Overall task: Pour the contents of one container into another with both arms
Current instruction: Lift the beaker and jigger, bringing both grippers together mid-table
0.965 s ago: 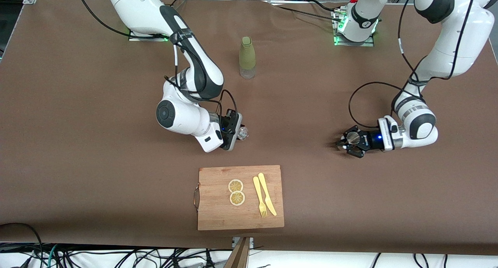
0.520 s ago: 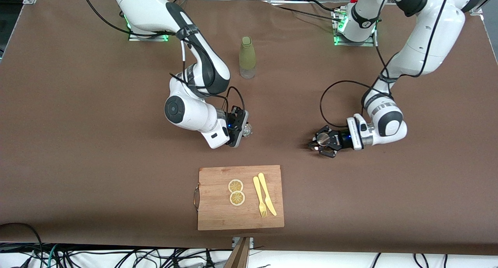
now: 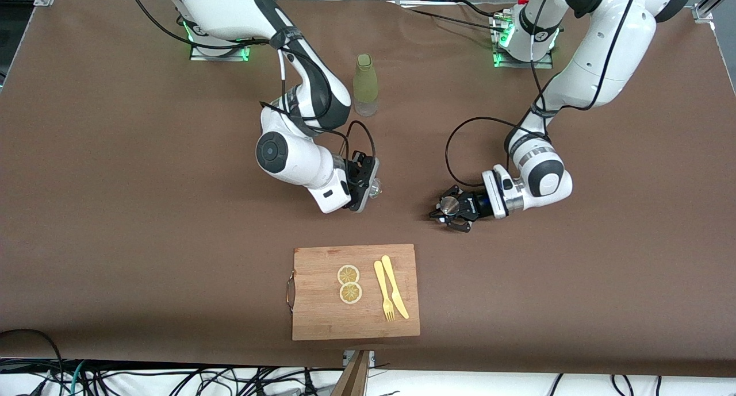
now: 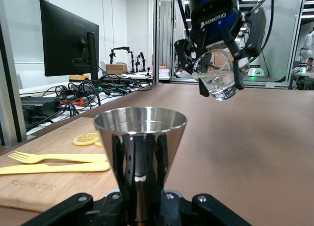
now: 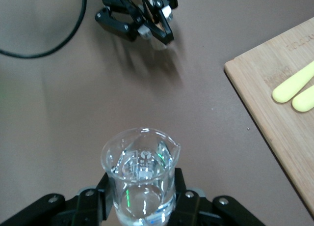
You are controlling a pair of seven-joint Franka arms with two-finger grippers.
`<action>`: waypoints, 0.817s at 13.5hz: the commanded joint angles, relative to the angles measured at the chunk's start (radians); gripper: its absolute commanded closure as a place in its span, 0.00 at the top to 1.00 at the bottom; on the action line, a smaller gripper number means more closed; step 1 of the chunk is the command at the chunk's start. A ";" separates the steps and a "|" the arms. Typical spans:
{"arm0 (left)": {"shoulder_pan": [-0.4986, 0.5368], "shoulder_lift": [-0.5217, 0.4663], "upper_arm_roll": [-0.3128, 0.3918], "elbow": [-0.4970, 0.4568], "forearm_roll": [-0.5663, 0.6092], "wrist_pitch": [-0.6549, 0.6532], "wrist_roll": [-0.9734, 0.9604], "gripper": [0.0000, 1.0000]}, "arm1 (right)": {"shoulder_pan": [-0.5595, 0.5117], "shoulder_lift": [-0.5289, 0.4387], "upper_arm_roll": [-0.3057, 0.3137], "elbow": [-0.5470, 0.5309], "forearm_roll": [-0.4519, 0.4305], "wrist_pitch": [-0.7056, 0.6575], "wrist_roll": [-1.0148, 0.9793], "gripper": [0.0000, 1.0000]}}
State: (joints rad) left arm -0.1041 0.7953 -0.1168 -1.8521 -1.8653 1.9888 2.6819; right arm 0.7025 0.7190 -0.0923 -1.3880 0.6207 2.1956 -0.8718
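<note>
My right gripper [image 3: 370, 187] is shut on the tiny clear glass cup [image 3: 375, 187], which is over the bare table just above the cutting board's farther edge. The right wrist view shows the cup [image 5: 141, 173] between the black fingers [image 5: 188, 196], with clear liquid low in it. My left gripper [image 3: 447, 208] is shut on the silver jigger [image 3: 449, 204], held upright over the table toward the left arm's end. In the left wrist view the jigger [image 4: 140, 132] fills the foreground, and the tilted cup [image 4: 216, 76] hangs higher, apart from it.
A wooden cutting board [image 3: 322, 315] lies nearer the front camera, carrying two lemon slices [image 3: 349, 284] and a yellow fork and knife [image 3: 390, 293]. A tall olive-green bottle [image 3: 365, 84] stands between the arm bases. Brown table cloth [image 3: 144, 212] surrounds everything.
Both arms have moved toward each other. The left gripper carried the jigger a long way toward the table's middle; the right gripper shifted the cup slightly toward it.
</note>
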 commanded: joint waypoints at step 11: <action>-0.193 -0.033 0.011 -0.030 -0.307 0.131 0.130 0.00 | 0.075 -0.001 -0.001 0.006 -0.139 0.070 0.148 0.23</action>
State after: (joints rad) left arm -0.2801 0.7914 -0.1160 -1.8540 -2.1162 2.1124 2.7261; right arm 0.7688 0.7192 -0.0921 -1.3869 0.5022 2.2539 -0.7478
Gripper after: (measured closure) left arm 0.912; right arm 0.502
